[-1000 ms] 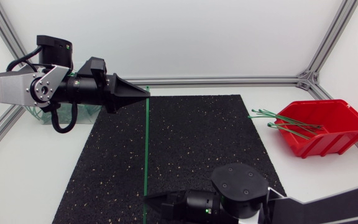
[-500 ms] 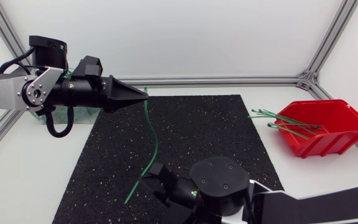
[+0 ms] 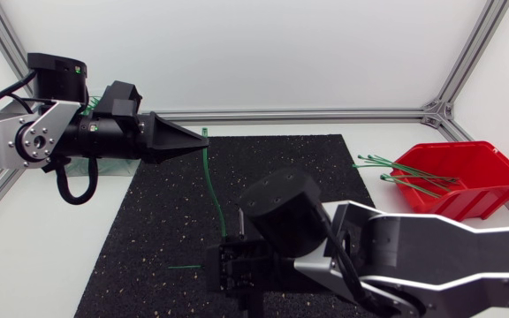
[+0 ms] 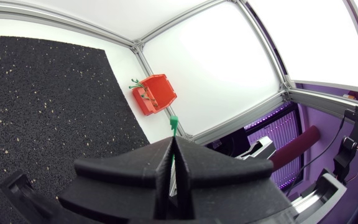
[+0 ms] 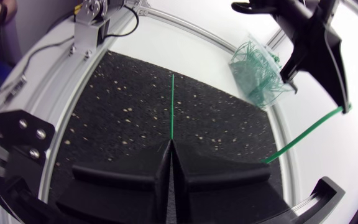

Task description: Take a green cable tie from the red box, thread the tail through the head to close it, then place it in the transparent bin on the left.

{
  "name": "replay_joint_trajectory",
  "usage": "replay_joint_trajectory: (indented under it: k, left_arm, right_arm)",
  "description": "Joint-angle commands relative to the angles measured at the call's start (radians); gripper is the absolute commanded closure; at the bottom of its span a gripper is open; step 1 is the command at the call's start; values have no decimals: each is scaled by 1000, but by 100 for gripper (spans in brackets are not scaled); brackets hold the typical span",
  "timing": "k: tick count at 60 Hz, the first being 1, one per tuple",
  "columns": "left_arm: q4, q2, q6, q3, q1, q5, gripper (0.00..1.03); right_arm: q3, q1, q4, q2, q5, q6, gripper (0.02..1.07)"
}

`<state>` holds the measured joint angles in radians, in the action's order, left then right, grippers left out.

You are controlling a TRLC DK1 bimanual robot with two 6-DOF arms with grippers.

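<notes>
A green cable tie (image 3: 214, 190) hangs bowed between my two grippers above the black mat (image 3: 281, 177). My left gripper (image 3: 205, 140) is shut on its head end, and the head (image 4: 173, 124) pokes out past the fingertips of that gripper (image 4: 172, 147). Lower down, my right gripper (image 3: 225, 265) is shut on the tail end. The tail (image 5: 172, 106) runs straight ahead of the right gripper (image 5: 170, 148) and sticks out sideways over the mat (image 3: 182, 267). The red box (image 3: 467, 181) holds several green ties (image 3: 406, 174). The transparent bin (image 5: 257, 71) holds several ties.
The red box stands at the table's right, off the mat. The transparent bin sits at the far left, mostly hidden behind my left arm in the head view. Aluminium frame rails (image 3: 325, 114) run along the table's back and sides.
My right arm has turned its gripper with the tail. The tie went from straight to bowed. My left gripper drew back slightly to the left.
</notes>
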<state>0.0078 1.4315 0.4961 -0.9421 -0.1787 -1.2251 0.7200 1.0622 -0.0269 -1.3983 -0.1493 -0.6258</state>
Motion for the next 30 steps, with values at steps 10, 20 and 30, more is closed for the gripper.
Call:
replay_joint_trajectory:
  k: [10,20,30]
  left_arm:
    - [11,-71,-11,66,-16,10,100]
    - [77,-143,-11,129,-50,59,100]
    - [132,-235,-2,198,-94,134,100]
  right_arm:
    - [107,-105,217,28,-314,365,102]
    - [196,-137,349,71,-400,475,102]
    - [285,-145,472,147,-446,578,102]
